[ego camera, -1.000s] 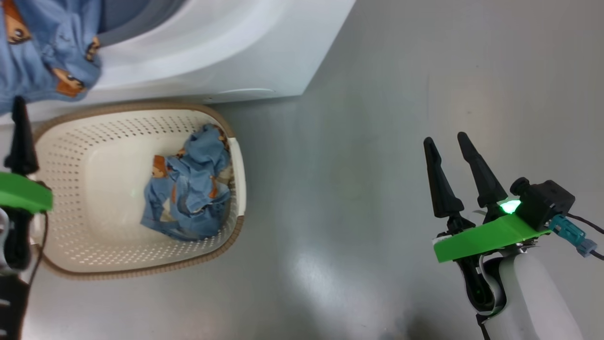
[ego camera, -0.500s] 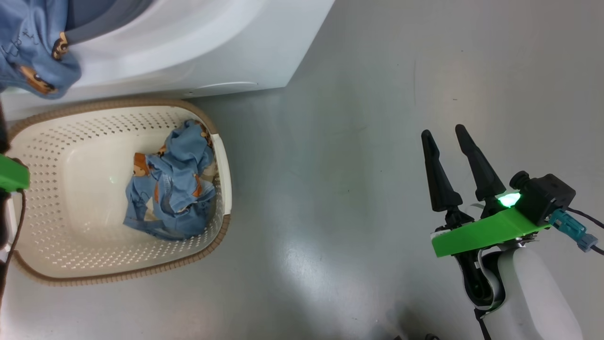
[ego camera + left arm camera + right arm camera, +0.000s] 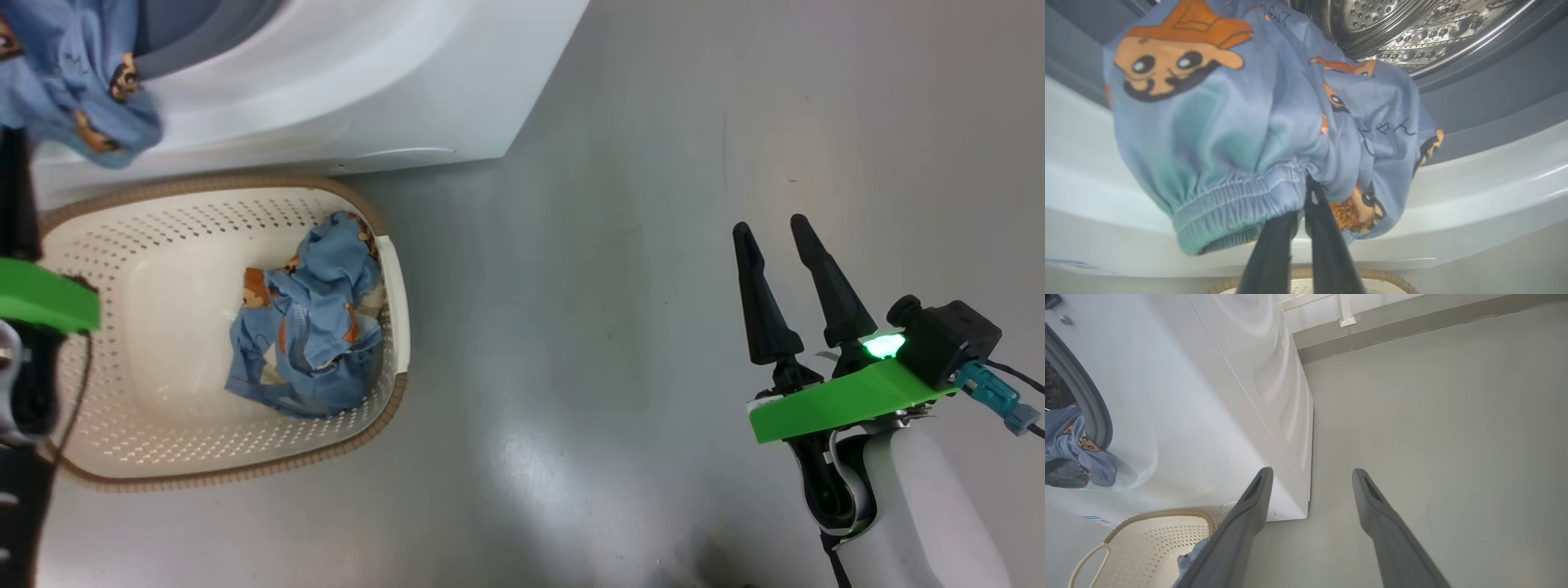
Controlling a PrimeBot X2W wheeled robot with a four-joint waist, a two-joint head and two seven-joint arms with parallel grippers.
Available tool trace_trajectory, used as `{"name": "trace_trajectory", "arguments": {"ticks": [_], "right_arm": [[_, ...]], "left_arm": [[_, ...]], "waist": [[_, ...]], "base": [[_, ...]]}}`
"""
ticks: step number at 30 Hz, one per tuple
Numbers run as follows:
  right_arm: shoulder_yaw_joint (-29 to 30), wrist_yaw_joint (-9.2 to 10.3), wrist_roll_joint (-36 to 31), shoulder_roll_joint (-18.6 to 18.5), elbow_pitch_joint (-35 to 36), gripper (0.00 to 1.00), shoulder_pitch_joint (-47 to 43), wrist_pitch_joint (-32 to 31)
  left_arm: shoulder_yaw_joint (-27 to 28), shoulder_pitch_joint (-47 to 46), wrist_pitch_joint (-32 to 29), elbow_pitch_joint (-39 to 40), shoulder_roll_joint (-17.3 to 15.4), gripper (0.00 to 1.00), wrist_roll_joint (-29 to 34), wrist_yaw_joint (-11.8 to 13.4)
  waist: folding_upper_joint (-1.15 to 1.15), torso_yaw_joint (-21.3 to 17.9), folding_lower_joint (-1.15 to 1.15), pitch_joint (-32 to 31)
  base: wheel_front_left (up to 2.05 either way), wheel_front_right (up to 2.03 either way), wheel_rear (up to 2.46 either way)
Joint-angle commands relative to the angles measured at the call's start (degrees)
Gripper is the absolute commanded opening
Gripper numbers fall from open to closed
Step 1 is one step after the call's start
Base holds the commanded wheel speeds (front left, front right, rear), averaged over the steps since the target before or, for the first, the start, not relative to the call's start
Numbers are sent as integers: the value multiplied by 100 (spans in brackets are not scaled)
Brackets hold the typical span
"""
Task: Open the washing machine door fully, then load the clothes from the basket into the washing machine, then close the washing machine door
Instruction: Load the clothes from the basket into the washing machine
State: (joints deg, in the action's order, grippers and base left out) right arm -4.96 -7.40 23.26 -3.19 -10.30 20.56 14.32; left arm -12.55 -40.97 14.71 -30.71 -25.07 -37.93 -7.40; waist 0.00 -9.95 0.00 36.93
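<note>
1. The left pincer [image 3: 1306, 183] is closed tight. Its two dark fingers meet on a fold of a light-blue soft cloth garment with orange-brown cartoon prints [image 3: 1229, 134], just beside the gathered elastic hem.
2. That garment is draped over the lower lip of the big white front-loading washing machine [image 3: 367, 82]. Part of it lies across the grey-blue rubber gasket [image 3: 1486, 98] and part hangs outside, with the perforated steel drum [image 3: 1412, 24] seen beyond it.
3. A second crumpled light-blue garment [image 3: 310, 335] is left in the small cream perforated plastic basket with a brown woven-look rim [image 3: 204, 184]. It is bunched against the basket wall on the robot's right, and the basket stands just in front of the machine.
4. The right pincer [image 3: 770, 228] is held wide and empty above the bare grey floor [image 3: 653, 245], well apart from the basket.
5. The cloth is judged light, limp and not fragile, so it can be expected to sag and trail below any pinch. A bunched fold or the thick elastic hem is judged the surest hold, since a single thin layer may slip out.
6. The hanging part may snag on the lip or gasket and slide back out, so it is best carried well past the gasket into the drum.
7. The mouth of the machine is wide, but little room is left beneath the lip, where the basket sits close. Open floor is available to the robot's right.
</note>
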Motion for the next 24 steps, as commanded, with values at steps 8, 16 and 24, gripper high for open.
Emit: {"name": "trace_trajectory", "arguments": {"ticks": [8, 16, 24], "right_arm": [[-160, -9, 155, 31, 85, 100, -94, 68], [-254, -9, 236, 31, 41, 100, -68, 68], [-377, -9, 383, 31, 39, 100, -96, 68]], "left_arm": [[112, 269, 29, 1133, -298, 0, -131, -9], [-423, -547, 29, 1089, -643, 0, -453, -9], [-1312, -2175, -136, -260, -866, 0, -1399, -9]], "waist": [[0, 85, 0, -92], [0, 41, 0, -134], [0, -187, 0, -135]], "base": [[0, 0, 0], [0, 0, 0], [0, 0, 0]]}}
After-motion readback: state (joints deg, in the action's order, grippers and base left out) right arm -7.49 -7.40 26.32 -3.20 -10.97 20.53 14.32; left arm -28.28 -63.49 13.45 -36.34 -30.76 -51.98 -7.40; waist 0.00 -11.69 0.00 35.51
